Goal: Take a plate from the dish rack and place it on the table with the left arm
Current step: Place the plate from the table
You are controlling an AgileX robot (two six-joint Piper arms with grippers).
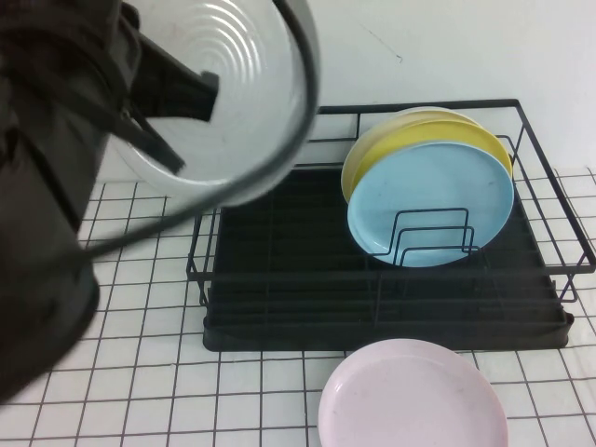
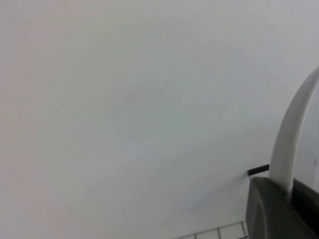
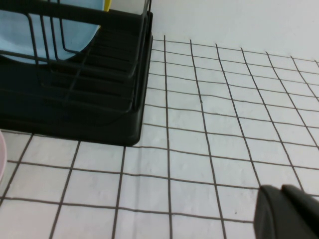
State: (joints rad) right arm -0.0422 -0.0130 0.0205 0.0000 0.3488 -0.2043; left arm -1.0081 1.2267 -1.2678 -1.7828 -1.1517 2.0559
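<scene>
Above the dish rack (image 1: 279, 279) holding blue plate (image 1: 430, 205), left hand (image 1: 200, 93) grips plate (image 1: 233, 93).

White table (image 1: 140, 382) with its grid of thin black lines fills the near part of the high view, and the grid gives way to plain white surface toward the far edge. Sitting squarely on it, toward the far right side, is the black dish rack (image 1: 279, 307), tray base flat on the squares. Right at the near edge, just in front of the rack's near right portion, a pale pink plate (image 1: 413, 396) lies flat, close to the tray but apart from it. From the right wrist view, the rack's corner (image 3: 127, 127) rests on the grid, bare squares (image 3: 209, 149) stretching out beside it.
</scene>
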